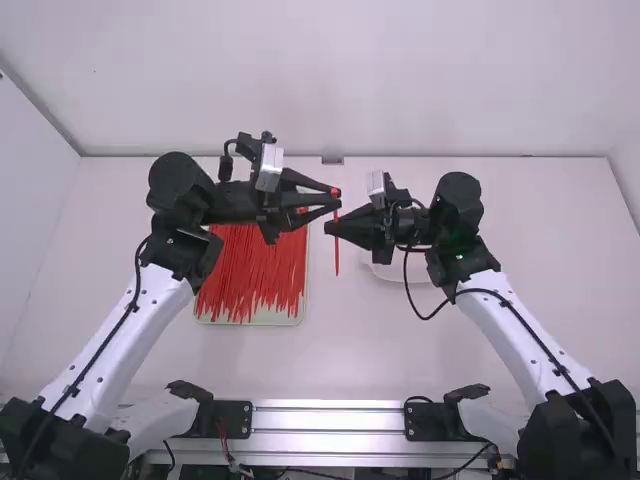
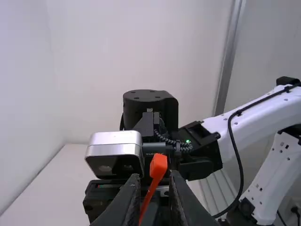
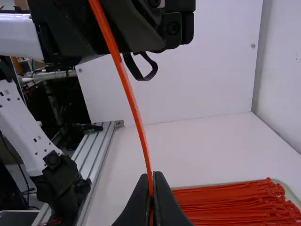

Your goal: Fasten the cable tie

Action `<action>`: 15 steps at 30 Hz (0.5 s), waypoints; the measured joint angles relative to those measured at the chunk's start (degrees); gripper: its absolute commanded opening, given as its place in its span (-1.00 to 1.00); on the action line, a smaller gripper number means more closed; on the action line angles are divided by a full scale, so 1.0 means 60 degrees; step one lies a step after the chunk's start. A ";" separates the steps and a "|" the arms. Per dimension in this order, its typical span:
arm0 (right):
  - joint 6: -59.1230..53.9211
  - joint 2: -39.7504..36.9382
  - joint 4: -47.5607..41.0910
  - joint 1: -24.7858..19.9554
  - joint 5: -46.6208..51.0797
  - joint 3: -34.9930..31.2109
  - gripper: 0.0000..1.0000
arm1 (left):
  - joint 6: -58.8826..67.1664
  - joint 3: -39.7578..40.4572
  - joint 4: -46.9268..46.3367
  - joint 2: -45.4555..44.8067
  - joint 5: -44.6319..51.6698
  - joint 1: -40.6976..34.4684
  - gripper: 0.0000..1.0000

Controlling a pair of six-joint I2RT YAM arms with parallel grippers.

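Note:
A red cable tie (image 1: 337, 250) hangs upright above the table between the two arms. My right gripper (image 1: 328, 228) is shut on its strap about midway along; in its wrist view its tips (image 3: 151, 178) pinch the strap (image 3: 129, 99). My left gripper (image 1: 337, 200) is at the tie's upper end, with its fingers apart on either side of it. In the left wrist view the tie's head (image 2: 158, 165) stands between the spread fingers (image 2: 133, 197), leaning toward one of them. The right arm's wrist camera (image 2: 113, 157) faces it close by.
A pale tray (image 1: 250, 320) holding several loose red cable ties (image 1: 250, 265) lies under the left arm and appears again (image 3: 225, 197) in the right wrist view. A small white object (image 1: 385, 272) sits on the table under the right gripper. White walls enclose the table.

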 measured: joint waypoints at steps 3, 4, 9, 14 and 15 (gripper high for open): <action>0.0015 0.0000 0.0004 0.0000 0.0000 0.0000 -1.00 | -0.0036 0.0004 -0.0007 0.0004 -0.0007 0.0000 -0.96; 0.0015 0.0000 0.0004 0.0000 0.0000 0.0000 -1.00 | -0.0036 0.0004 -0.0007 0.0004 -0.0007 0.0000 -0.96; 0.0025 0.0000 0.0051 0.0000 -0.0029 0.0000 -1.00 | -0.0025 0.0004 -0.0193 0.0004 -0.0321 -0.0040 -0.93; 0.0153 0.0004 0.0193 0.0000 -0.0011 0.0000 -1.00 | -0.0025 0.0000 -0.0025 0.0091 -0.0441 -0.0073 -0.96; 0.0193 0.0004 0.0189 0.0004 -0.0033 0.0000 -1.00 | -0.0033 0.0004 0.0095 0.0160 -0.0441 -0.0084 -0.96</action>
